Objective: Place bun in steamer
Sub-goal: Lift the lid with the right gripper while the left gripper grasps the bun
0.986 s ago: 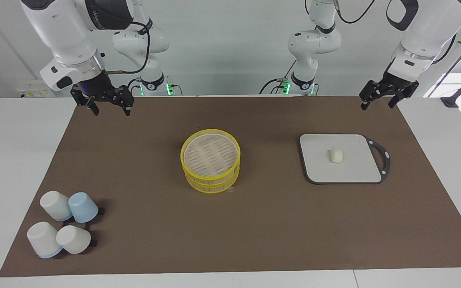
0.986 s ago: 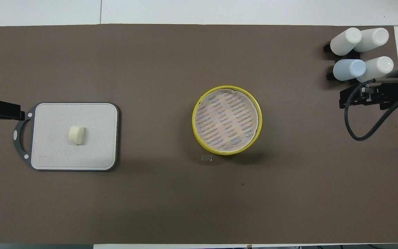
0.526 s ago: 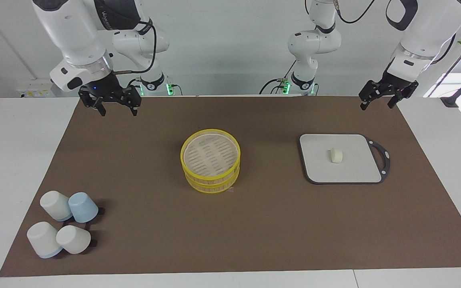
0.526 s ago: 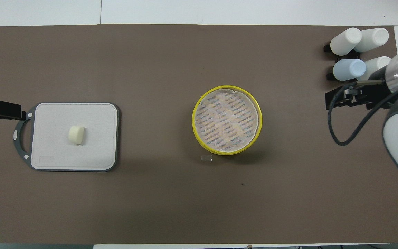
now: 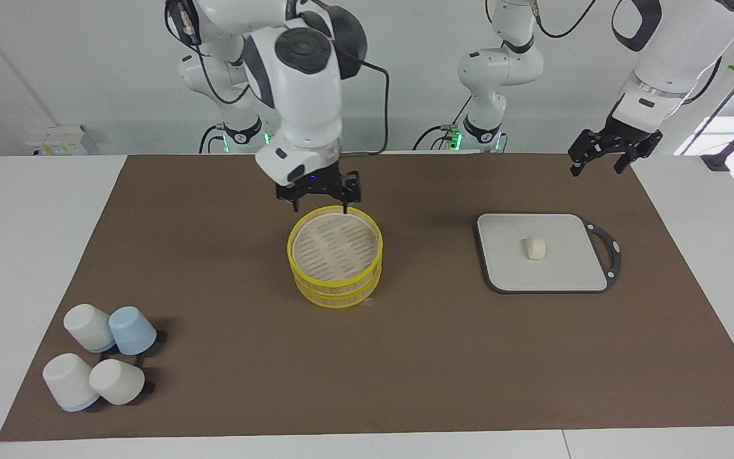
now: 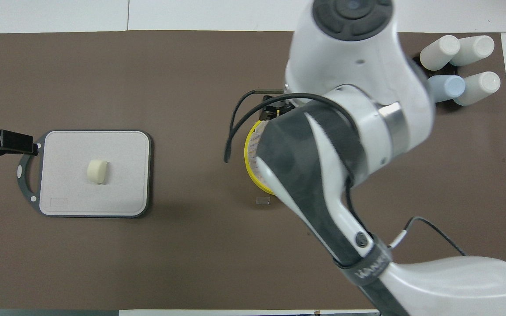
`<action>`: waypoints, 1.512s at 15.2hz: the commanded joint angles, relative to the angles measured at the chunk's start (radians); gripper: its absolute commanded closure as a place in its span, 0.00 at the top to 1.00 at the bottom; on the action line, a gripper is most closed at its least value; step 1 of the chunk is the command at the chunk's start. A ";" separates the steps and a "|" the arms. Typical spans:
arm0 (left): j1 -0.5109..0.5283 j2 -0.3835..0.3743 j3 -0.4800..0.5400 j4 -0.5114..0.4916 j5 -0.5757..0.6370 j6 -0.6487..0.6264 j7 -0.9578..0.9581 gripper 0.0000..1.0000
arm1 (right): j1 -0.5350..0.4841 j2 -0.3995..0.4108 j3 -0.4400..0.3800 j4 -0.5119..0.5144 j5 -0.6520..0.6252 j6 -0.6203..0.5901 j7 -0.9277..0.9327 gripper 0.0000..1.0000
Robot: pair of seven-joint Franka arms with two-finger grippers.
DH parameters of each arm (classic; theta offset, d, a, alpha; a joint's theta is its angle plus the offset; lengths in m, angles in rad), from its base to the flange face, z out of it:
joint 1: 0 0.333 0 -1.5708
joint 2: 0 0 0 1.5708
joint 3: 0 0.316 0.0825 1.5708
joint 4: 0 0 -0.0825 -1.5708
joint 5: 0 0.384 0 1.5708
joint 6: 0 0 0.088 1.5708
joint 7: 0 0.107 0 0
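Right gripper [image 5: 320,204] hangs over the steamer [image 5: 335,255], toward the side away from the robots. Fingers spread wide, nothing between them. I can't tell how high the fingertips sit relative to the yellow rim, or whether they touch it. In the overhead view the right arm covers most of the steamer [image 6: 253,149], so only a sliver of yellow rim shows toward the left arm's end of the table.

Steamer is mid-mat, two yellow-rimmed tiers stacked, top one uncovered with the slatted floor showing. Nothing in it.

Bun [image 5: 535,248] is well apart from the right gripper, toward the left arm's end of the table. It lies on the grey board [image 5: 507,268], roughly at the board's middle, on its side. In the overhead view the bun [image 6: 96,171] lies the same way on the board [image 6: 121,193], with the board's handle loop pointing to the left arm's end.

Left gripper [image 5: 603,156] waits in the air high by the board's handle, fingers apart, empty. Bun and board are below it, toward the steamer, not touched.

Four cups [image 5: 102,360], three white and one pale blue, stand upside down in a cluster at the right arm's end of the mat, well apart from both grippers.

A small clear scrap [image 6: 262,201] lies on the brown mat [image 5: 227,357] just beside the steamer base.
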 commanded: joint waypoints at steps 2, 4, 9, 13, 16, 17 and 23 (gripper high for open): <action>-0.033 -0.086 0.004 -0.247 -0.012 0.196 0.004 1.00 | 0.103 0.064 0.001 -0.049 -0.056 0.158 0.093 1.00; -0.042 -0.086 0.004 -0.347 -0.012 0.293 0.035 1.00 | 0.094 0.030 0.003 -0.213 -0.057 0.300 0.103 1.00; -0.041 -0.030 0.006 -0.578 -0.012 0.616 0.159 1.00 | 0.101 -0.068 0.004 -0.456 -0.054 0.437 0.103 1.00; -0.041 0.113 0.006 -0.623 -0.012 0.849 0.187 1.00 | 0.103 -0.079 0.004 -0.478 -0.046 0.453 0.104 0.99; -0.041 0.132 0.007 -0.630 -0.012 0.893 0.240 1.00 | 0.106 -0.083 0.004 -0.498 -0.043 0.454 0.104 0.80; -0.039 0.132 0.007 -0.642 -0.012 0.897 0.260 1.00 | 0.106 -0.093 0.006 -0.516 -0.043 0.485 0.106 0.79; -0.037 0.133 0.007 -0.645 -0.012 0.888 0.265 1.00 | 0.106 -0.099 0.007 -0.548 -0.040 0.545 0.109 0.32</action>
